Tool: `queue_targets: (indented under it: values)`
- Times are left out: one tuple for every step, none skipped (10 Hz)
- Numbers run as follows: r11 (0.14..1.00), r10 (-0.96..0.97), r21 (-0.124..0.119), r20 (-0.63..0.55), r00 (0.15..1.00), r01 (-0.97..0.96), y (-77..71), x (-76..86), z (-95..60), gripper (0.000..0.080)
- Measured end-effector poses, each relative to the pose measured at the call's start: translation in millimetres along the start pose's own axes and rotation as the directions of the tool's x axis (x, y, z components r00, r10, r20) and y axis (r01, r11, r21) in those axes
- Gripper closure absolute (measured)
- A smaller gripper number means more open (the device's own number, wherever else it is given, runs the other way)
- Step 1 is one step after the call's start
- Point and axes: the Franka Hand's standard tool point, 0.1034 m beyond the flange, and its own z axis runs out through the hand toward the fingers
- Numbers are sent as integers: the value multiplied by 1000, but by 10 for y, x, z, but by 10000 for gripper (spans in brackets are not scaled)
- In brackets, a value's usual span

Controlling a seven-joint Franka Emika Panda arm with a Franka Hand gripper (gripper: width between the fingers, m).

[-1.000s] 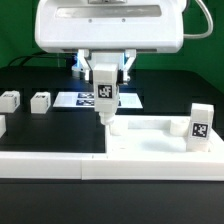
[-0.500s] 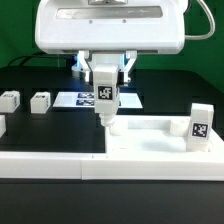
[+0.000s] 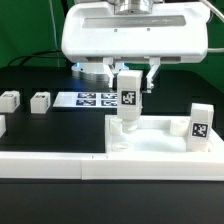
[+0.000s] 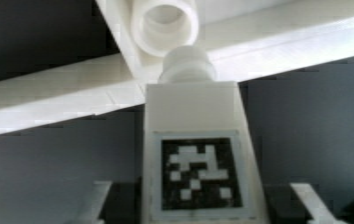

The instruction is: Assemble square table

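Mid-desk tool [image 3: 128, 90]: clamped on a stubby white leg [image 3: 128, 100], boxy, tagged, upright.
Slab [image 3: 160, 136]: smooth white plastic, square, raised rim.
Socket [image 4: 163, 17]: round, near leg's tip.

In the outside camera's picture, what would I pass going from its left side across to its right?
first loose leg → second loose leg → marker board → held leg, upright in the gripper → standing leg
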Motion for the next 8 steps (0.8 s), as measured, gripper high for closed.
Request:
queue_targets:
  values:
    - [1000, -1, -3, 6, 1000, 1, 16, -17, 23, 509]
    - [1000, -2, -9, 9, 1000, 2, 43, -28, 60, 509]
    - [1000, -5, -15, 12, 1000, 5, 67, -40, 103, 509]
    - [1000, -6, -18, 18, 1000, 7, 77, -72, 133, 509]
    - [1000, -10, -19, 22, 1000, 10, 70, -102, 150, 509]
    - [1000, -14, -22, 25, 1000, 14, 70, -145, 184, 509]
    - [1000, -16, -24, 31, 999, 17, 73, -179, 210, 509]
    - [1000, -16, -25, 30, 999, 17, 79, -186, 218, 509]
